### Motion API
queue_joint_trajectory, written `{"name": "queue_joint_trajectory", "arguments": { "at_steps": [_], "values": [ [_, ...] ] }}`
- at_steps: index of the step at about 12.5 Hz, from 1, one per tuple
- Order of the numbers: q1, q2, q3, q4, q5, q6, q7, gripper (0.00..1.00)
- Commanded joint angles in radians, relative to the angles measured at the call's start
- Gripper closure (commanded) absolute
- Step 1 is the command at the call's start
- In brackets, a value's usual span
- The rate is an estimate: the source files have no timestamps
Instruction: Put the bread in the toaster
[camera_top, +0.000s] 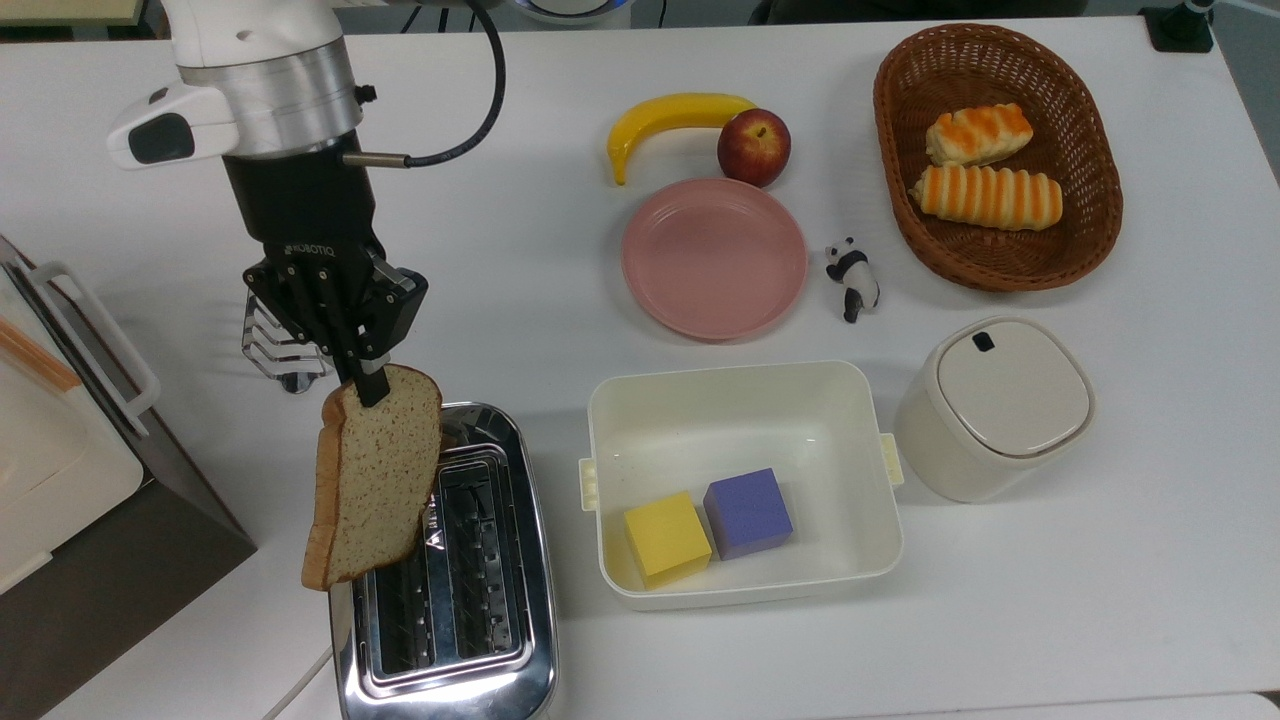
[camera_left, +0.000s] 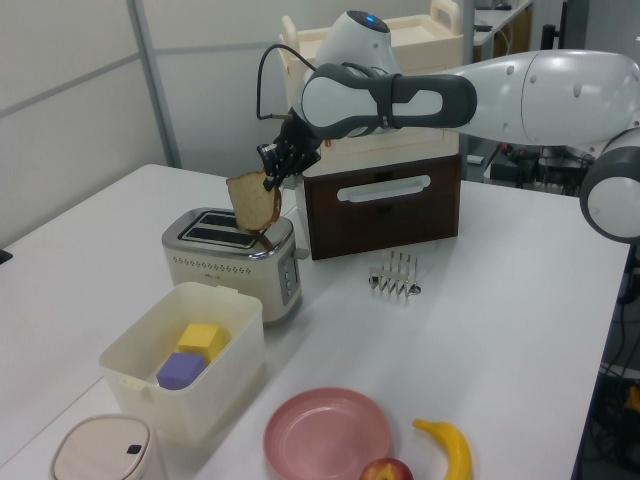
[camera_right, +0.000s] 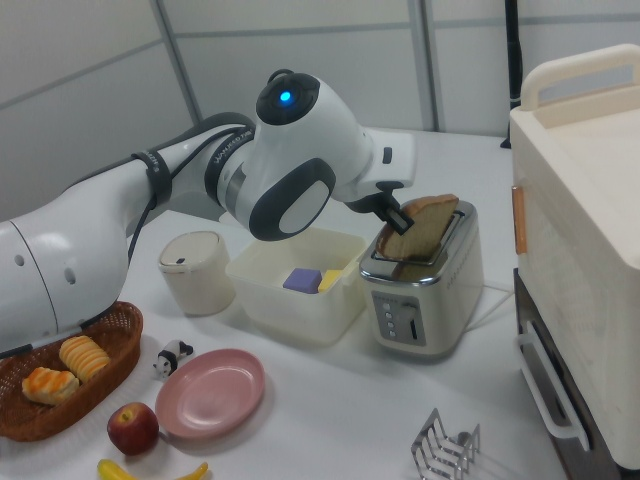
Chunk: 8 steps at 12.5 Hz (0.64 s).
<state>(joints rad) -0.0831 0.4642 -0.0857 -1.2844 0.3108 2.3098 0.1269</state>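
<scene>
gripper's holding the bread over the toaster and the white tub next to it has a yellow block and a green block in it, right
Not quite: the second block is purple, not green, as the top view shows. The gripper does hold the bread over the toaster, and the yellow block sits in the tub.

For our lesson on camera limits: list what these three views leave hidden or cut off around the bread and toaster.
- Top view: the bread covers much of the toaster's nearer slot.
- Top view: the toaster's bottom edge is cut off by the frame.
- Right view: the arm hides part of the gripper holding the bread.
- Left view: the bread's far side cannot be made out.
</scene>
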Motion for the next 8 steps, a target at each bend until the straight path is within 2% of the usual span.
{"name": "queue_joint_trajectory", "arguments": {
  "at_steps": [1,2,3,5,8],
  "values": [
    [0.013,-0.032,-0.002,-0.027,-0.010,-0.044,-0.013,0.96],
    [0.013,-0.032,-0.002,-0.027,-0.009,-0.043,-0.012,0.72],
    [0.011,-0.033,-0.002,-0.027,-0.009,-0.043,-0.009,0.60],
    [0.011,-0.033,-0.003,-0.026,-0.009,-0.044,-0.009,0.49],
    [0.011,-0.035,-0.003,-0.026,-0.009,-0.043,-0.007,0.49]
  ]
}}
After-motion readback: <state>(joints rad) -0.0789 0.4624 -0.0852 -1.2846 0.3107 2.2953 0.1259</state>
